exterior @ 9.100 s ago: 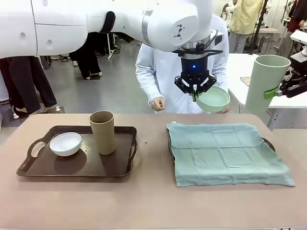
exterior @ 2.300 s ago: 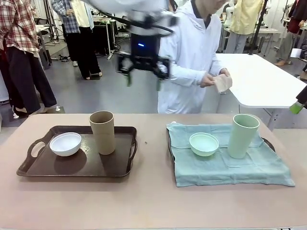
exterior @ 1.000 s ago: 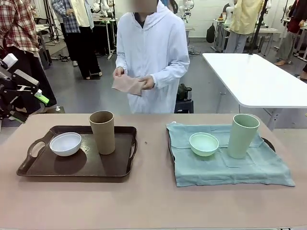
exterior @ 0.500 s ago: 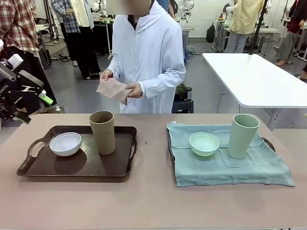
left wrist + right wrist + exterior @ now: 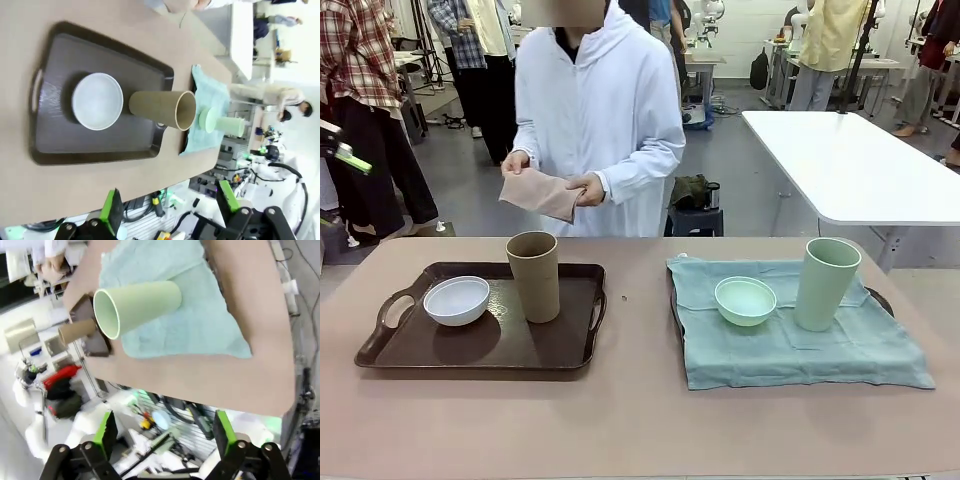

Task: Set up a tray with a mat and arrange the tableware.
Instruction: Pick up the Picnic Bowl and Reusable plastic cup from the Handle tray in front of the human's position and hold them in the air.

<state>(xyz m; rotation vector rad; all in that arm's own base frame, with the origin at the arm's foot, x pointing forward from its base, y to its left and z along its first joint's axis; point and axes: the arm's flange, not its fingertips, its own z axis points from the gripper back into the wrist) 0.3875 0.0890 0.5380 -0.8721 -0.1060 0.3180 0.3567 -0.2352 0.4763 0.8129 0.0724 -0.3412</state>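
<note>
Tableware, a white bowl and brown tumbler, sits on the bare tray at nine o'clock on the table, where the left gripper and right gripper, jaws apart, should lift each piece straight up so the person's mat slides under.

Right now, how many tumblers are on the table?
2. The brown tumbler stands on the dark tray at left, beside the white bowl; the pale green tumbler stands on the teal mat at right, beside the mint bowl.
</note>
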